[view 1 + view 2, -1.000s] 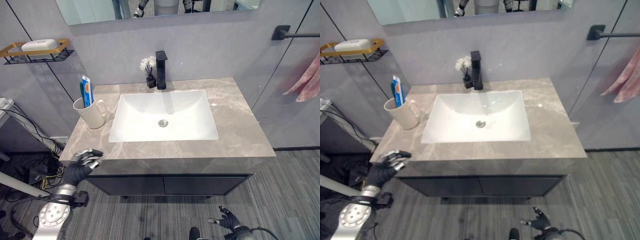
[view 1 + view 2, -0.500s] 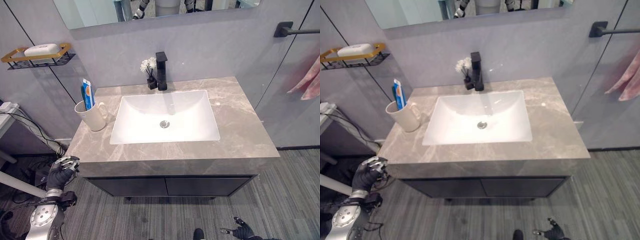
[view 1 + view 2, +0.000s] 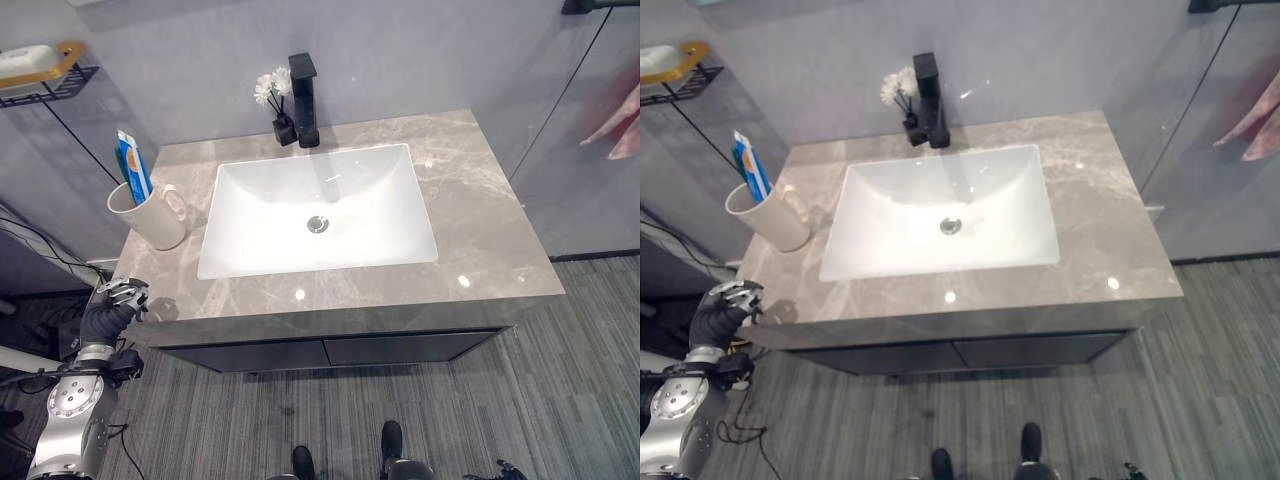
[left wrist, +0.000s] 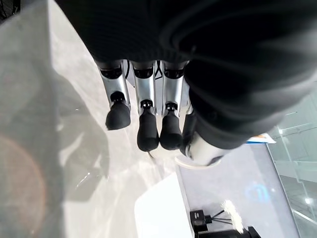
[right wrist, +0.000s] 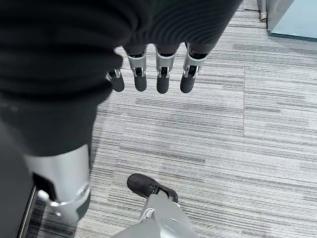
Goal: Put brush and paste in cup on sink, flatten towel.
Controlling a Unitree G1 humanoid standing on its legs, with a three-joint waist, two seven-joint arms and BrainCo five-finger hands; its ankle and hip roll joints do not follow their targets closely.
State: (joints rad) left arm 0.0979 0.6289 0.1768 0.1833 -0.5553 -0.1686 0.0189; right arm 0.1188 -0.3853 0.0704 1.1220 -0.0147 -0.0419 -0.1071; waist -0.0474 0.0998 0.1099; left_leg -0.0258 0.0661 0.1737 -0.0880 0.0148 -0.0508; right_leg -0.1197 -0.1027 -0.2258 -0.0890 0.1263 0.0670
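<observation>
- cup (image 3: 148, 215) stands upright on the grey marble surface (image 3: 480, 230), left of the white sink (image 3: 318, 208), handle turned toward the sink
- paste (image 3: 132, 166), a blue and orange tube, stands inside the cup, leaning toward the wall
- brush: cannot make one out apart from the tube in the cup
- towel (image 3: 618, 125), pink, hangs at the far right beside the wall panel, well apart from the surface; a dark bar (image 3: 598, 6) shows above it
- left hand (image 3: 108, 312) sits low at the front left corner of the surface, below and in front of the cup, apart from it
- left wrist view: left hand's fingers (image 4: 147, 129) are curled, nearly closed, holding nothing; pale surface and the cup rim (image 4: 198, 153) lie past them
- right hand (image 5: 148, 74) hangs over the grey striped floor (image 5: 257, 129), far from all task things
- right hand's fingers are straight, loose, empty
- black tap (image 3: 303, 100) stands at the back edge of the sink, a small dark vase with white flowers (image 3: 272, 95) just beside it on the left
- drain (image 3: 318, 224) sits in the middle of the sink
- wall shelf (image 3: 45, 75) with gold rim at the upper left carries a white soap bar (image 3: 22, 58)
</observation>
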